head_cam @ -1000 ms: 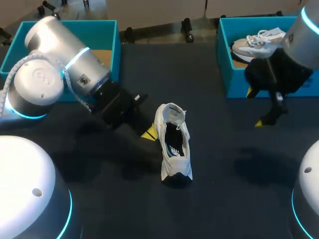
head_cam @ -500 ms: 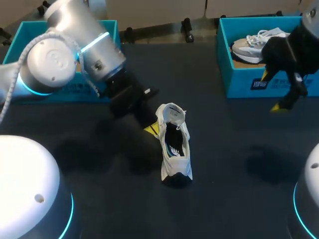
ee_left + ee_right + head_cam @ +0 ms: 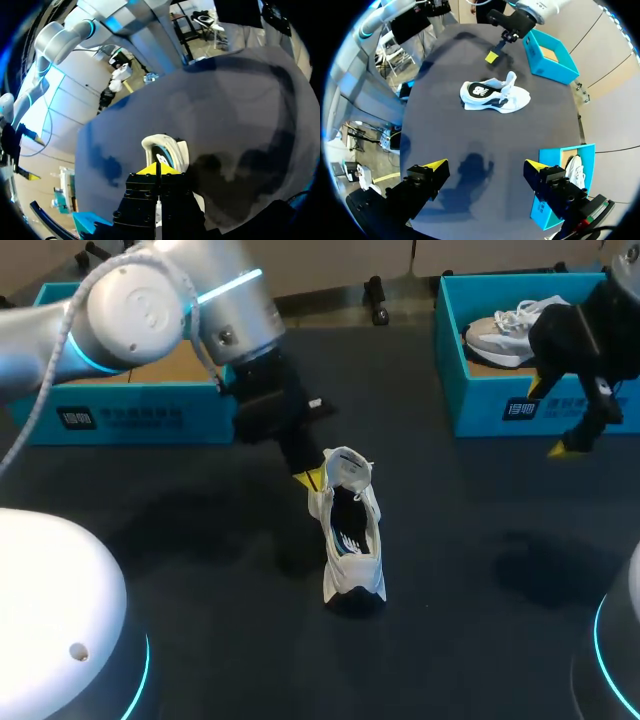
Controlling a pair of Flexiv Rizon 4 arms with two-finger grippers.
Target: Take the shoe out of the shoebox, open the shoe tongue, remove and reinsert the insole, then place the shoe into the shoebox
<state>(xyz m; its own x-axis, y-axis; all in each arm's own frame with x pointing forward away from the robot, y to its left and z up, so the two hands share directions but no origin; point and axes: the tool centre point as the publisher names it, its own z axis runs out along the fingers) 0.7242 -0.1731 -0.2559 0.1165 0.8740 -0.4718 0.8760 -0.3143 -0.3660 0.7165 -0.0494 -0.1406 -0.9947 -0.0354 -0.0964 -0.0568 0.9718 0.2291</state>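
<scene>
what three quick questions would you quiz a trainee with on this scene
1. True or false: the white shoe is on the table, outside both boxes.
2. Which tool is wide open? A: left tool. B: right tool.
3. Fill in: the right shoebox holds a ____.

Key: 1 true. 2 B. 3 second shoe.

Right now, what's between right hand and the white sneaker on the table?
Nothing; bare dark tabletop from right hand to white sneaker, per right wrist view.
</scene>
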